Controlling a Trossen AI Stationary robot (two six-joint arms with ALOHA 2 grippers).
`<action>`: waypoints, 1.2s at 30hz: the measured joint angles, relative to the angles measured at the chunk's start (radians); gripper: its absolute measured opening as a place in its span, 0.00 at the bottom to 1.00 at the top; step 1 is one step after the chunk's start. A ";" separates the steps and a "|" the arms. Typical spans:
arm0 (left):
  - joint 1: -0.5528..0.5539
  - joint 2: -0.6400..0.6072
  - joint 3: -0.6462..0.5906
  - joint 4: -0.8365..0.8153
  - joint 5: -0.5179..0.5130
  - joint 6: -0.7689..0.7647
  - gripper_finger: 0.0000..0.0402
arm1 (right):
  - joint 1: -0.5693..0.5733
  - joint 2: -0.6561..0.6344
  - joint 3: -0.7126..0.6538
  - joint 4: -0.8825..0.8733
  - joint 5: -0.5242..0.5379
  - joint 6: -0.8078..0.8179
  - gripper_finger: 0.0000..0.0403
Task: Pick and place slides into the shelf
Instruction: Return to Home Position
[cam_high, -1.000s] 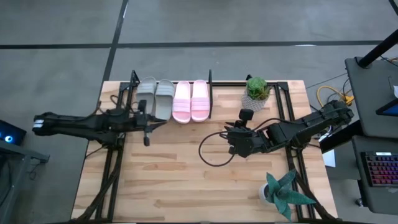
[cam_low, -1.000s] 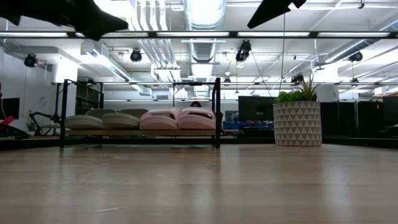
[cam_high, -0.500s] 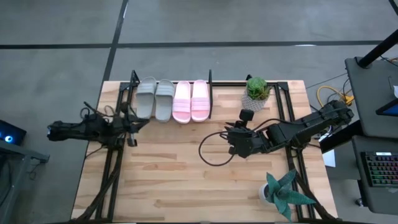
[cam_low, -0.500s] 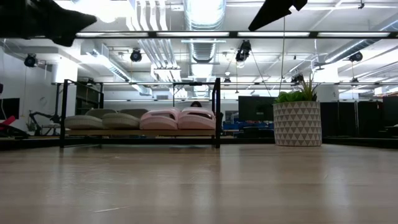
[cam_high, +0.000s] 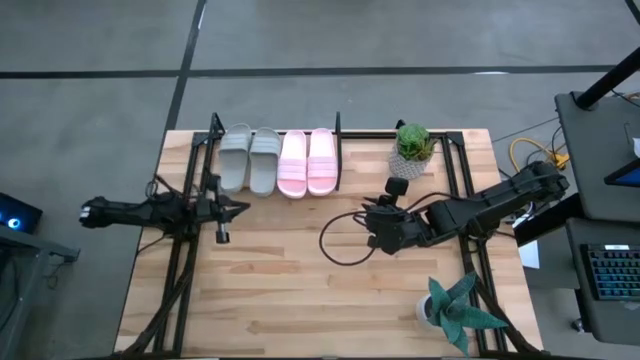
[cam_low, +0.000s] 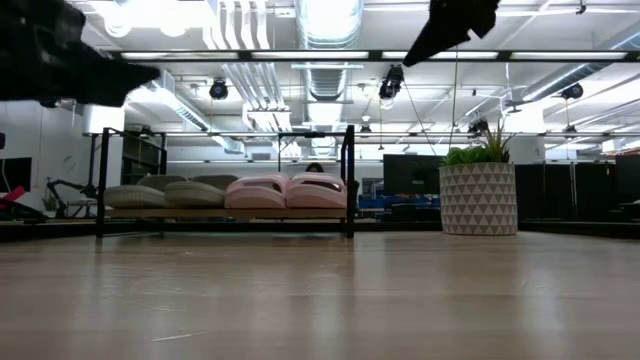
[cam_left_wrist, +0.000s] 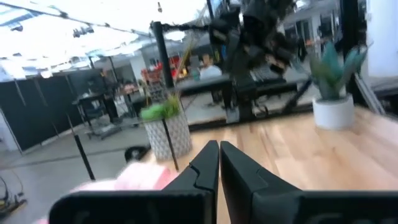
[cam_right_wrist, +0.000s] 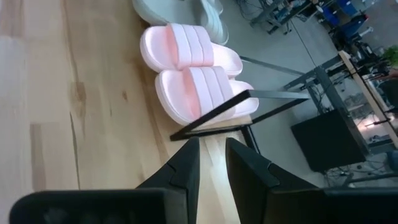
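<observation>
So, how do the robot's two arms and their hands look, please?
Both arms are black and jointed. The left arm is slim. The right arm looks bulkier, with a black cable looping beside it. The left hand and the right hand each have two dark, angular fingers that taper towards the tips.

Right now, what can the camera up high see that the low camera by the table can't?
Only the high view shows both arms whole, with the left claw and right claw over the table, plus a spiky plant by the table's right edge. Only the low view shows the ceiling lights and the room behind. Both show the four slides side by side on the shelf, and the potted plant beside it.
</observation>
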 joint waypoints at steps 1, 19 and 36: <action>0.001 0.003 -0.013 0.000 0.003 0.001 0.00 | -0.002 0.000 -0.009 0.005 0.000 -0.007 0.17; 0.000 0.005 -0.017 -0.031 0.004 0.002 0.00 | -0.228 -0.036 -0.521 1.151 -0.840 -0.225 0.15; 0.001 0.013 -0.017 -0.038 -0.048 0.005 0.00 | -0.448 -0.661 -0.694 0.844 -0.899 -0.290 0.02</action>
